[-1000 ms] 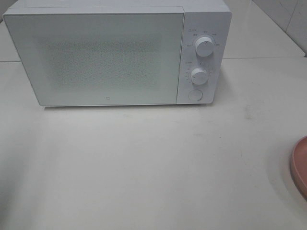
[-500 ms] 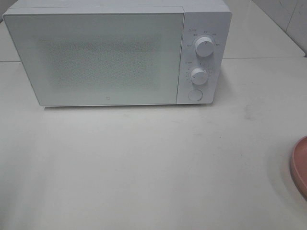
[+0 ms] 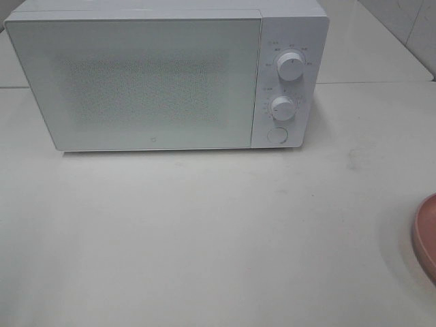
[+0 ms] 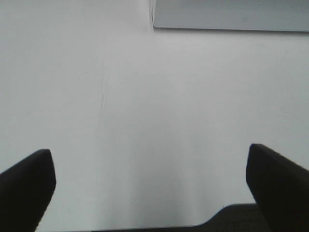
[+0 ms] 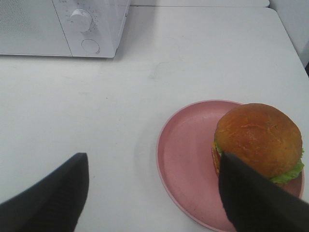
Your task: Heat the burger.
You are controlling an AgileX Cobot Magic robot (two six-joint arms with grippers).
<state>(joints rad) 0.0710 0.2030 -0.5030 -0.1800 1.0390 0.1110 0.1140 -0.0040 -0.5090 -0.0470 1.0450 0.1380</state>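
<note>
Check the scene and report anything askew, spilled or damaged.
Nothing stands out. The burger sits upright and intact on the pink plate, toward one side rather than centred. The microwave stands square on the table with its door shut. No spills show.

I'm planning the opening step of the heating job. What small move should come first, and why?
Probably press the round button on the closed white microwave with the open left gripper. The golden-bun burger sits on the pink plate, unheld, the door is shut, and nothing blocks the way.
</note>
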